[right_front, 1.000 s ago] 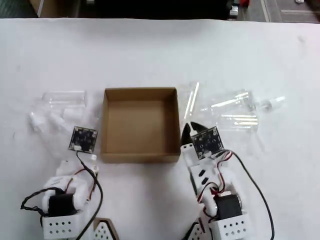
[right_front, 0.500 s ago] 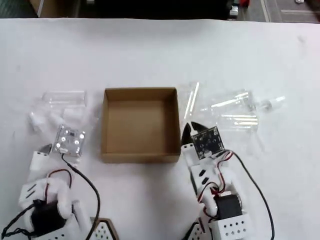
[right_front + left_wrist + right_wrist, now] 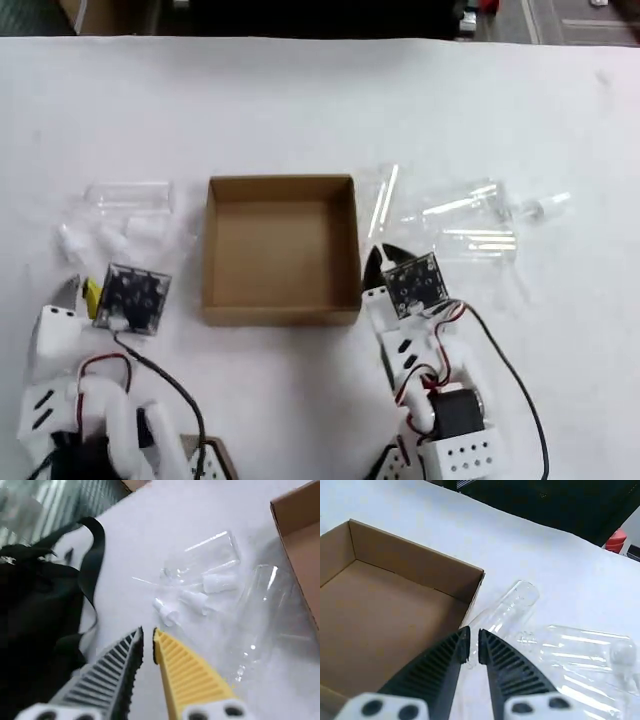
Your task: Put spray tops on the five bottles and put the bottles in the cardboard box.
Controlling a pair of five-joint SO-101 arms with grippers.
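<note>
Shows the left arm (image 3: 62, 400) swung away from the left wall of the cardboard box (image 3: 211, 250) toward the lower-left corner of the high view. Places the left gripper (image 3: 77, 292) near the left edge, below the loose spray tops (image 3: 100, 238). Exposes its grey and yellow fingers (image 3: 91, 293), earlier hidden under the wrist camera board (image 3: 130, 298).

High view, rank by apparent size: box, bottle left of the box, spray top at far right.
1. box
2. left bottle
3. spray top
All three lie on the table at much the same distance from the camera, so the order looks safe.
</note>
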